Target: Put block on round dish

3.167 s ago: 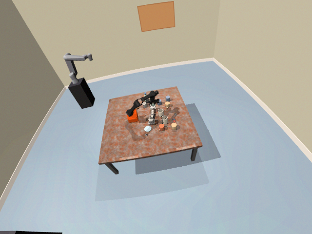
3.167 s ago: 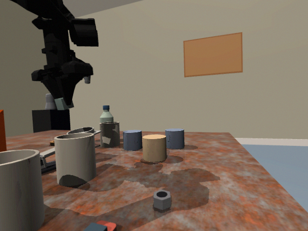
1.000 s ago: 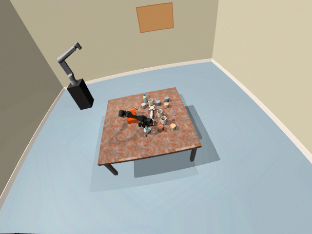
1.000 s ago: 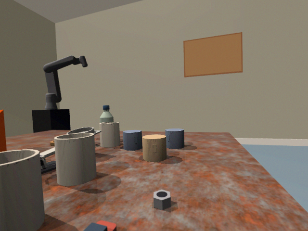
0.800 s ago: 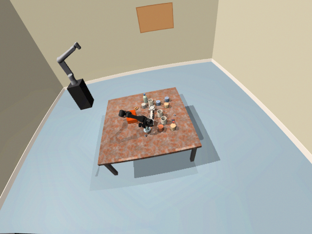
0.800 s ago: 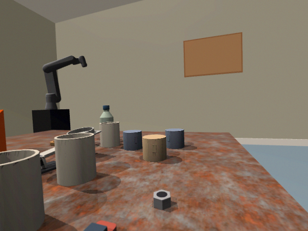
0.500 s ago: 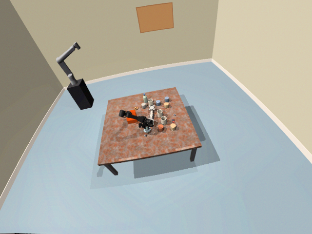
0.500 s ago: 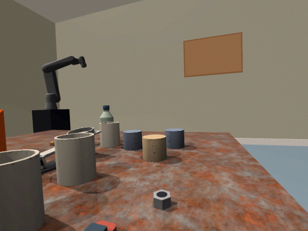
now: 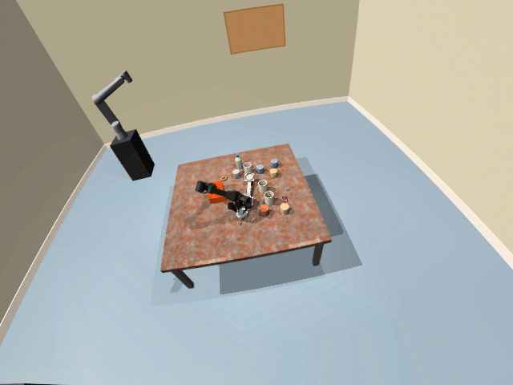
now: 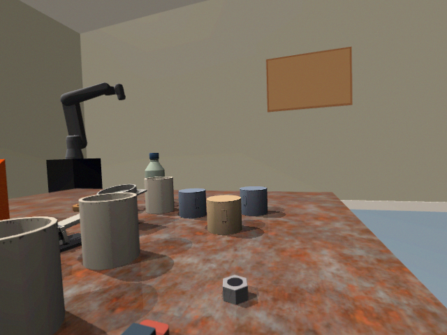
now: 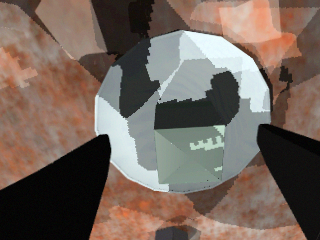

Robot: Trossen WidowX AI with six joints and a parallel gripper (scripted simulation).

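Your green block (image 9: 241, 210) (image 11: 190, 155) sits in the round dish (image 9: 239, 215) (image 11: 200, 45), between your gripper's open fingers.
You have the gripper (image 9: 244, 207) (image 11: 183, 137) low over the dish, its fingers spread wide and apart from the block on either side; the balance (image 9: 249, 188) (image 10: 70, 220) stands nearby on the mottled red table (image 9: 207, 240) (image 10: 288, 252), beyond the dish.

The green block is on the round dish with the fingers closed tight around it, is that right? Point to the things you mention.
Not quite: the fingers stand open, apart from the block's sides, as the wrist view shows. The green block (image 11: 190, 154) is on the round dish (image 11: 112, 132), as you said.
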